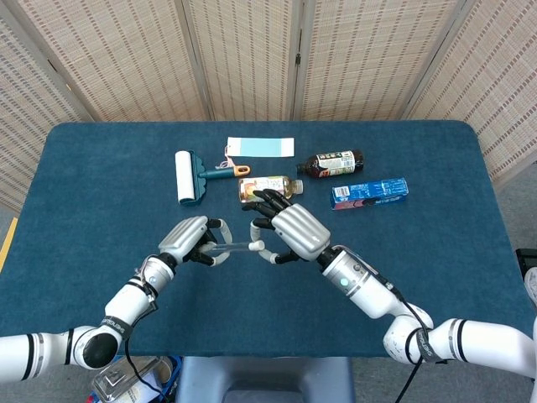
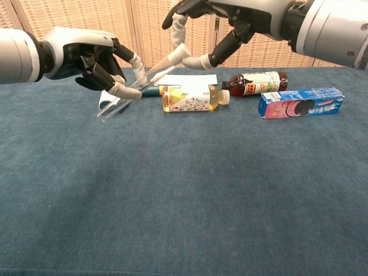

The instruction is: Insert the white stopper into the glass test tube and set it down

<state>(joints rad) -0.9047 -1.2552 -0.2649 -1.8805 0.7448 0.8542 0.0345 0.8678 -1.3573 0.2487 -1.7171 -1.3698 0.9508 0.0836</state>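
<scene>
The glass test tube [image 2: 131, 88] hangs above the table, slanting up to the right, with my left hand [image 2: 95, 57] gripping its middle. In the head view the test tube [image 1: 229, 248] lies almost level between both hands. The white stopper [image 2: 174, 57] sits at the tube's raised mouth, pinched by my right hand [image 2: 227, 23]. From above the stopper [image 1: 257, 246] shows just left of the right hand [image 1: 291, 233], with the left hand [image 1: 191, 239] close beside it. How deep the stopper sits in the tube cannot be told.
On the blue table [image 1: 436, 260] behind the hands lie a lint roller [image 1: 186, 178], a pale blue card [image 1: 261, 147], a yellow drink bottle [image 2: 192, 98], a dark bottle [image 2: 256, 83] and a blue snack box [image 2: 301, 102]. Folding screens stand at the back.
</scene>
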